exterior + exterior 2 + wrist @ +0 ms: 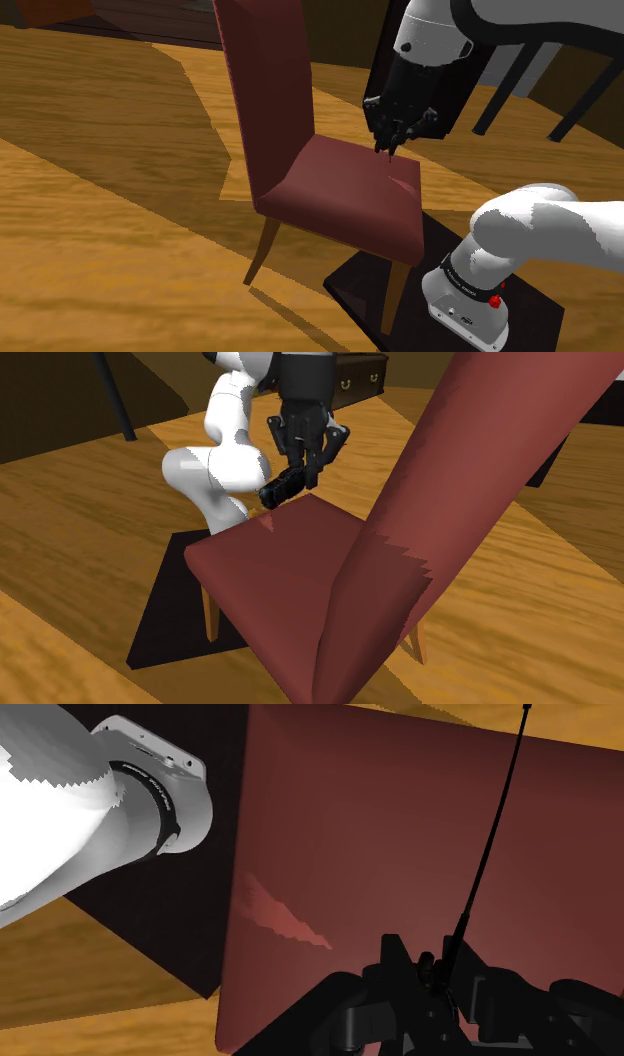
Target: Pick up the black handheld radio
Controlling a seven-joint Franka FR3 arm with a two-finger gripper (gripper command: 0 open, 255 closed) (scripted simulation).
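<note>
"Dark red covers the chair [265, 90] whole, back and seat [350, 195] alike," the first watcher says. "It stands on a wooden floor [100, 240], just beside the black stand [352, 285]."

"And the black radio [278, 491]?" the second asks.

"At the edge of the seat nearest the white arm [225, 447]. In the second exterior view it hangs tilted under the gripper [305, 476]. Its lower end is very close to the cushion, and whether it touches cannot be told."

"How do the fingers [314, 468] stand?"

"Narrow, clasped on the radio's body. In the wrist view its thin antenna [492, 854] runs out from between them in a long straight line across the red seat."

"What does the shoulder view add?"

"There the gripper points down over the part of the seat toward that view's right, away from the backrest. Its tips are just above the cushion. The arm's white base sits on the stand, near the chair's front leg."
</note>
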